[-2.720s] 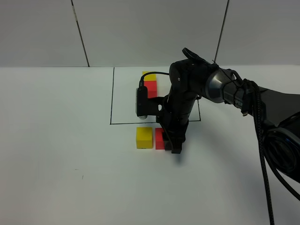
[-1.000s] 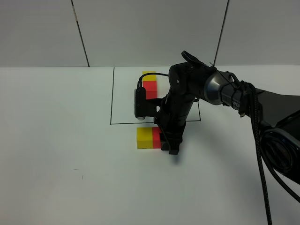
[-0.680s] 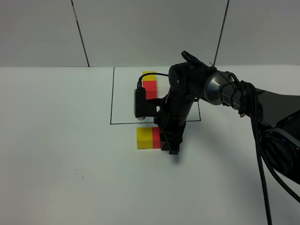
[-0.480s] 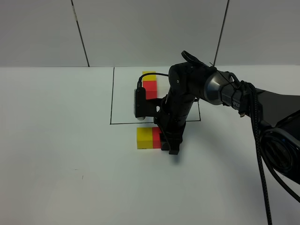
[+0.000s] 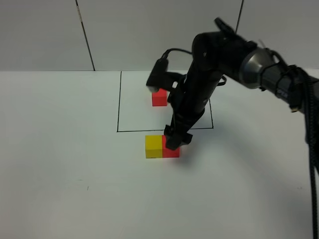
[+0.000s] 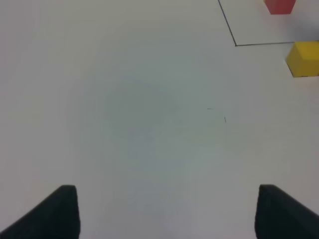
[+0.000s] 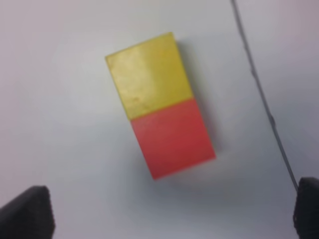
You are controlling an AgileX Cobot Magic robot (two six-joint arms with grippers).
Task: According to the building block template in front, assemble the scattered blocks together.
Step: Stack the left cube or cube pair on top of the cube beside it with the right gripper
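Now that right hand has released and lifted, spread wide with nothing pinched, yellow cube and red cube lie joined face to face just outside near side of black-line rectangle. Template inside rectangle, yellow half hidden by arm. Assembly looks finished. Left hand spread, empty, well away from rectangle. Worktop open around pair; straight lift-off safest, avoids nudging cubes.

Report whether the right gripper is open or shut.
Open: in the right wrist view the right gripper's fingertips stand far apart, clear of the joined yellow cube and red cube.
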